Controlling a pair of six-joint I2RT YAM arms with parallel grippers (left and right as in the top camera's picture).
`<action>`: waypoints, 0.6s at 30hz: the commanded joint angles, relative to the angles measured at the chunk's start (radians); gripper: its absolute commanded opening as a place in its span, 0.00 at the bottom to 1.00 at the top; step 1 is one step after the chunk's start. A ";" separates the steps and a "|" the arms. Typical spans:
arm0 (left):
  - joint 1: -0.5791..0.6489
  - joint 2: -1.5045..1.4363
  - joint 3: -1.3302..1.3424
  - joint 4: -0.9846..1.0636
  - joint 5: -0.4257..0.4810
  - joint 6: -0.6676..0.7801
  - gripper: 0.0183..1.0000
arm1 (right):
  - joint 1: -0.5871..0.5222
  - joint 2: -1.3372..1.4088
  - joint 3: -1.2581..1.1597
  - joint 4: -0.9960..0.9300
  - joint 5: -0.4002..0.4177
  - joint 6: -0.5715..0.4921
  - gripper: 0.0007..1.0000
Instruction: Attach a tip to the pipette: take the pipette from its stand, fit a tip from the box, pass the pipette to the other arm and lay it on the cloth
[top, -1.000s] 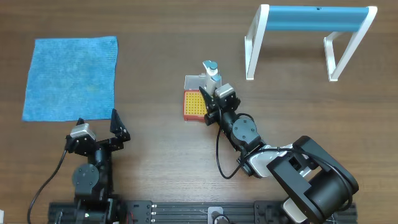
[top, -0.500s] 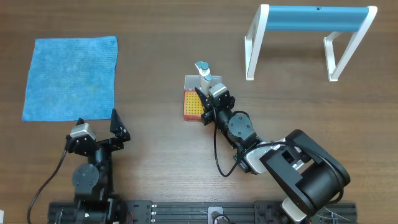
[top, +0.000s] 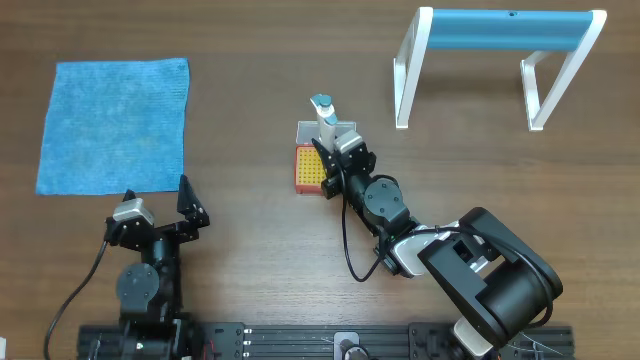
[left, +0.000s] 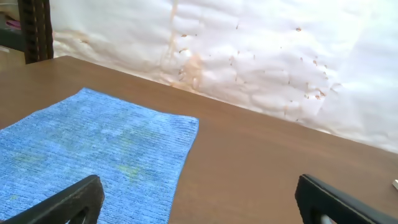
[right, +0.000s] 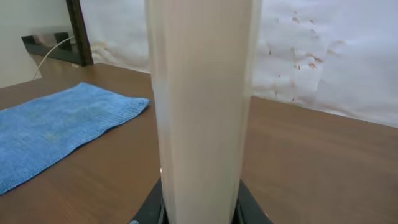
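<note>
Right claw grips the white pipette upright by the orange tip box, mid-surface. Left claw gapes wide near the near edge, just off the blue cloth lying toward the far left corner. The stand sits well apart, in the far right corner.

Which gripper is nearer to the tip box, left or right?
Right. The right gripper, holding the pipette, is close beside the tip box; the left gripper sits far off, next to the blue cloth.
</note>
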 joint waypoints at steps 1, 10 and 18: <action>-0.001 -0.005 -0.002 -0.004 -0.015 0.005 1.00 | 0.000 0.013 -0.003 -0.009 0.002 -0.013 0.07; -0.001 -0.005 -0.002 -0.004 -0.015 0.005 0.99 | 0.001 -0.007 -0.005 0.043 0.002 -0.015 0.07; -0.001 -0.005 -0.002 -0.004 -0.015 0.005 1.00 | 0.001 -0.039 -0.006 -0.031 0.002 -0.015 0.07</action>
